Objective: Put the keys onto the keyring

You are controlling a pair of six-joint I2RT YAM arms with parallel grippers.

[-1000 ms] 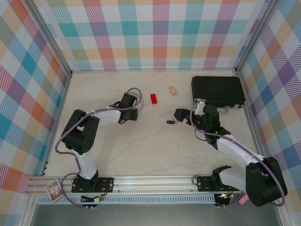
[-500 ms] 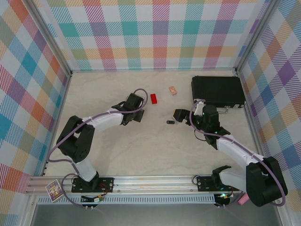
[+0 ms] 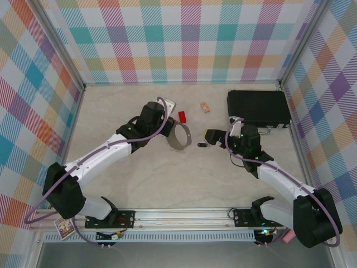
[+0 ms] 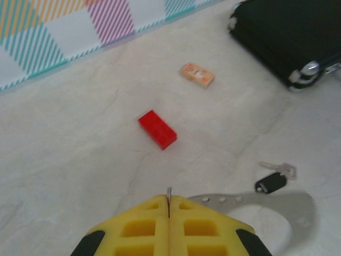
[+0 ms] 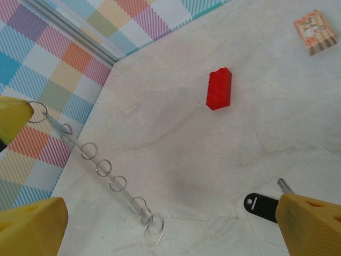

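Observation:
My left gripper (image 4: 169,198) is shut on the thin edge of the keyring (image 4: 279,205), a flat grey ring that curves off to the right below the yellow fingers. From above, the keyring (image 3: 179,138) hangs from the left gripper (image 3: 167,120) near mid-table. The key (image 3: 202,145), all silver with a black tag beside it, lies flat just right of the ring. In the right wrist view the keyring (image 5: 101,166) appears edge-on with its wire loops in a row, and the key (image 5: 260,205) lies beside my right finger. My right gripper (image 5: 168,216) is open, hovering over the key.
A red block (image 3: 182,116) and a small tan block (image 3: 206,106) lie behind the ring. A black case (image 3: 257,107) sits at the back right, close behind the right arm. Checked walls enclose the table on three sides.
The left arm has swung right and forward, carrying the keyring up off the table to just left of the key. The right arm has barely moved.

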